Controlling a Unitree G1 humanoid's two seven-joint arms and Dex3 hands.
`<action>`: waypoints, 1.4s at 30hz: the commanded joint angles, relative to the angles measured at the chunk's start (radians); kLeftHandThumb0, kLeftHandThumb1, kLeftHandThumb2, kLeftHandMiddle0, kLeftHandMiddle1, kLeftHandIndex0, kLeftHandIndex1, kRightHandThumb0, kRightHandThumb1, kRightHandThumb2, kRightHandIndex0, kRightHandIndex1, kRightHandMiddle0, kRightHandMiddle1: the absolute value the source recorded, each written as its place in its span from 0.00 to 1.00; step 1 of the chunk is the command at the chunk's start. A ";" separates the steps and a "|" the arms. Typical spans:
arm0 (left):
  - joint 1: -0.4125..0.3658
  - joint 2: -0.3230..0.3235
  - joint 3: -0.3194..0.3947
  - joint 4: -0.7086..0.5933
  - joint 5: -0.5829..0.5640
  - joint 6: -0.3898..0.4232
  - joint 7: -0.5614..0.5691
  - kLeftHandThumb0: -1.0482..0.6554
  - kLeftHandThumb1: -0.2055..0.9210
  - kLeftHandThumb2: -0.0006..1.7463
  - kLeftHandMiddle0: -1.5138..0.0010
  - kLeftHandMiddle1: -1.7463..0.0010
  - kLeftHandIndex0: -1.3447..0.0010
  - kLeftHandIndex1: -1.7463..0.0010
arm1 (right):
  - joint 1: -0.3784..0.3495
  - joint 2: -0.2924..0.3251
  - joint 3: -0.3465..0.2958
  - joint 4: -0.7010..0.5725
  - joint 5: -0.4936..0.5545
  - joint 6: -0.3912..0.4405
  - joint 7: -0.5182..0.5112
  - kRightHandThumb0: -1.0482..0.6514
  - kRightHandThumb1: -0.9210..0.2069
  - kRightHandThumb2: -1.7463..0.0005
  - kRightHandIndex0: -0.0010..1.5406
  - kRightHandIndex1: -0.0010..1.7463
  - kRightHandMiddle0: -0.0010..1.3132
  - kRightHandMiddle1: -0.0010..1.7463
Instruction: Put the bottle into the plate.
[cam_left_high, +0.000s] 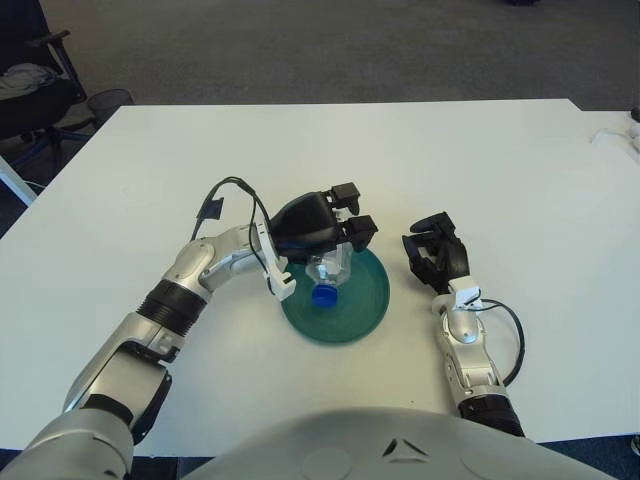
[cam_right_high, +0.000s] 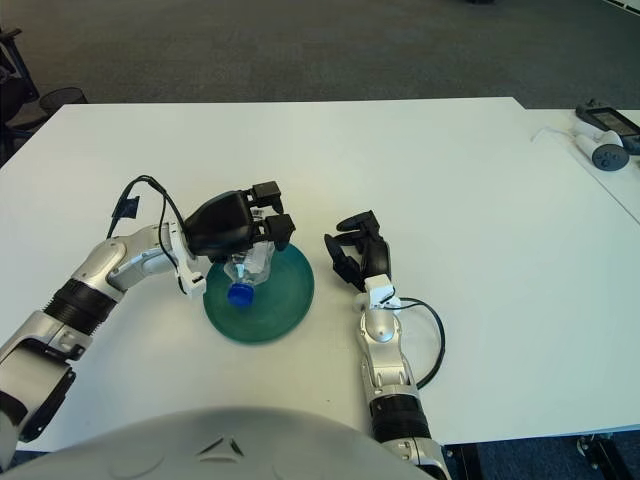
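Note:
A clear plastic bottle (cam_left_high: 327, 276) with a blue cap (cam_left_high: 323, 296) lies tilted over the teal plate (cam_left_high: 360, 305), cap pointing toward me. My left hand (cam_left_high: 318, 228) covers the bottle's upper half from above, its fingers curled around it. The bottle's lower end looks to be touching or just above the plate's surface; I cannot tell which. My right hand (cam_left_high: 436, 252) shows just right of the plate, fingers loosely spread, holding nothing.
The white table (cam_left_high: 500, 170) extends widely around the plate. A black chair (cam_left_high: 30, 85) and a bin stand off the table's far left corner. A white controller (cam_right_high: 600, 150) and a dark device lie at the far right.

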 joint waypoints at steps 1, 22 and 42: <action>-0.023 -0.006 -0.032 0.045 0.070 0.021 0.090 0.61 0.44 0.78 0.59 0.00 0.69 0.00 | 0.068 -0.006 -0.020 0.102 0.016 0.110 0.006 0.61 0.02 0.77 0.25 0.78 0.23 0.94; -0.062 0.016 -0.138 0.128 0.162 0.046 0.335 0.61 0.40 0.80 0.56 0.01 0.68 0.00 | 0.077 -0.003 -0.020 0.092 0.014 0.096 0.003 0.61 0.00 0.80 0.25 0.76 0.24 0.95; -0.066 0.076 -0.153 0.059 0.071 -0.045 0.218 0.61 0.97 0.34 0.90 0.01 0.90 0.02 | 0.079 0.000 -0.012 0.085 -0.012 0.105 -0.028 0.61 0.00 0.79 0.23 0.78 0.24 0.94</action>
